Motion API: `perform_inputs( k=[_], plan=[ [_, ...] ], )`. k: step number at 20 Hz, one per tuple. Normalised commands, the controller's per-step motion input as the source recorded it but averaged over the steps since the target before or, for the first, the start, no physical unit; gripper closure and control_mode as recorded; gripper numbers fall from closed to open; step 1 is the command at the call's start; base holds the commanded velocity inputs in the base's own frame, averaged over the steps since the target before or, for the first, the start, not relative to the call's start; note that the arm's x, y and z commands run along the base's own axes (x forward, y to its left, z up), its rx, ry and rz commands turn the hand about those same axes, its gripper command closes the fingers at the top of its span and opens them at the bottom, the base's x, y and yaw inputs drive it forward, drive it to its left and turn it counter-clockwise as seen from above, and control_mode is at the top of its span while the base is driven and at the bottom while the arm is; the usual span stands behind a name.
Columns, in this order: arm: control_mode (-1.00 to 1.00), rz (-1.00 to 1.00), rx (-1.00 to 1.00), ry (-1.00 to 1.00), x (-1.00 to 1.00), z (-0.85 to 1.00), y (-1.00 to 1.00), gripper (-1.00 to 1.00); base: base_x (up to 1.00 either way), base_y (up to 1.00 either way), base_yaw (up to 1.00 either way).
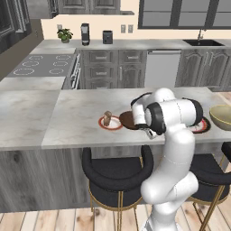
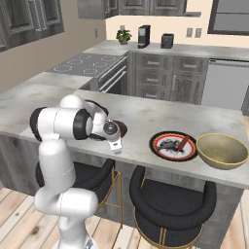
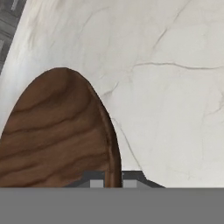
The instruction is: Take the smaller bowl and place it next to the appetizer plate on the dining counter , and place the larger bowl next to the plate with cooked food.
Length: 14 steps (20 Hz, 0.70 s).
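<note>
Wood-grained, the smaller bowl (image 3: 57, 135) sits between the gripper (image 3: 113, 180) fingers, rim apparently pinched, beside the appetizer plate (image 1: 110, 123) on the dining counter (image 1: 81, 113). Release gently, then lift straight up.

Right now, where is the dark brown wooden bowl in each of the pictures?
Left base view: the brown bowl sits on the counter mid-picture, touching or just beside the small plate, partly behind the arm.
Right base view: the brown bowl peeks out left of centre, mostly hidden by the arm.
Hand view: the brown bowl covers the lower left.
Shared landmark: the pale marble counter under the bowl.
</note>
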Motion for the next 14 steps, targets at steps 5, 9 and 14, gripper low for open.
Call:
perform_inputs(
  k=[5, 9, 14],
  plan=[
    [-1.0, 0.0, 0.0, 0.0, 0.17, -0.08, 0.0, -1.0, 0.0, 0.0, 0.0],
    [-1.0, 0.0, 0.0, -0.06, -0.09, 0.69, -0.11, -1.0, 0.0, 0.0, 0.0],
    [-1.0, 0.0, 0.0, -0.05, -0.15, 0.92, -0.14, -1.0, 0.0, 0.0, 0.0]
  ],
)
